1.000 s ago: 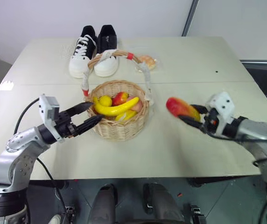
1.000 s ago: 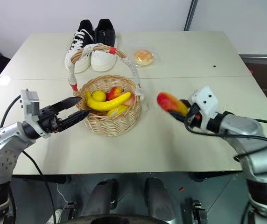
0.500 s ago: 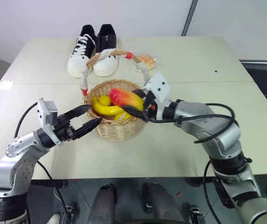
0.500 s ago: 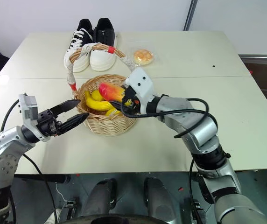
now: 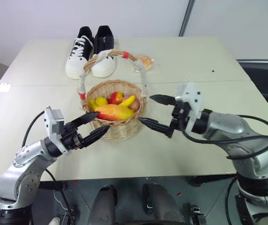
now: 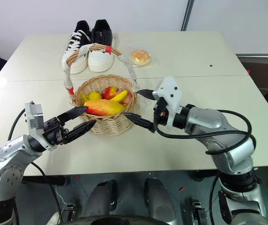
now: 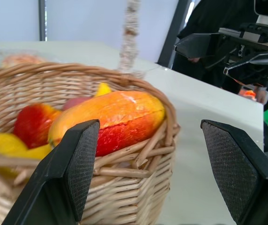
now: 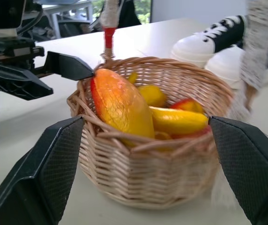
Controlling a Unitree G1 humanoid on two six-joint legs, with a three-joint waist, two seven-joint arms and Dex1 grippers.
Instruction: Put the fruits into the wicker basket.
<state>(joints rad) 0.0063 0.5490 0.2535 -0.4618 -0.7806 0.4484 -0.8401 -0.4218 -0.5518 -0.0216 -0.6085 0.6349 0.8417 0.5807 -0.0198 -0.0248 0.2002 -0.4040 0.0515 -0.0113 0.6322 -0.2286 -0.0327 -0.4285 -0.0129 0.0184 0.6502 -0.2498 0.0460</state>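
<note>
Seeing the mango [image 5: 111,112] lying atop the banana [image 5: 129,100] in the wicker basket [image 5: 121,128]. We note our right claw [image 5: 156,112] spread wide and empty beside it; left claw [image 5: 95,123] parted, empty too.

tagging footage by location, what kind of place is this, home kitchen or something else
Probably an office or lab set up for robot trials, not a kitchen: a plain pale table against bare walls, holding an odd mix of props, namely sneakers, a wrapped bun and a wicker basket of fruit.

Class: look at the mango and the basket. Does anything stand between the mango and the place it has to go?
Nothing visible does. The mango already lies in the basket, on top of the other fruit, one end resting at the rim. The right gripper is open and empty beside the basket; the left gripper is open at the other side.
</note>
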